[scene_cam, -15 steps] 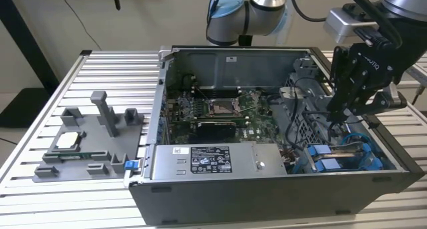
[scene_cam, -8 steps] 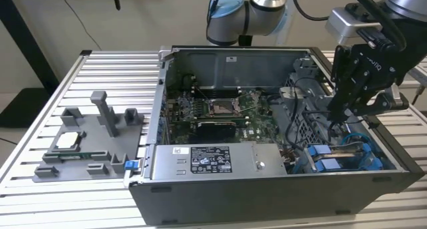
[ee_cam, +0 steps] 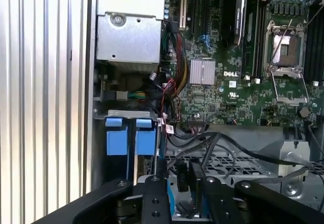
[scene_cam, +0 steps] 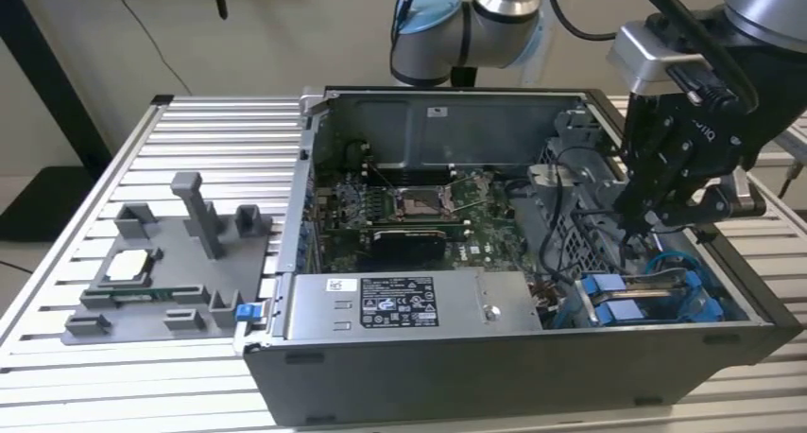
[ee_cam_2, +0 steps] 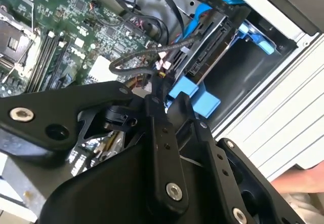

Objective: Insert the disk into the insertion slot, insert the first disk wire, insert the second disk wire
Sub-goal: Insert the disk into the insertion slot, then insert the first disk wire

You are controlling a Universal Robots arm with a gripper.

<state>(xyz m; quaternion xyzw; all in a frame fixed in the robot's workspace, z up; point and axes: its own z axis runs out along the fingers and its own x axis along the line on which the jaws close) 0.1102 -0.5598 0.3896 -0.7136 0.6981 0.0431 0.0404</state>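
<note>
On the ribbed aluminium surface [scene_cam: 189, 130], the grey computer case [scene_cam: 505, 376] holds the silver hard disk [scene_cam: 621, 310] in its blue carrier, seated in the perforated grey metal insertion slot [scene_cam: 570, 244] at the exterior view's right. Above it the black gripper [scene_cam: 645, 227] has its fingers open, seemingly over a black wire connector [ee_cam: 185, 176]. The wire looks limp; its rigid plug offers the surest hold.

The disk carrier [ee_cam: 121, 142] is blue, the motherboard [ee_cam: 228, 102] green, the claw [scene_cam: 640, 223] black.
</note>
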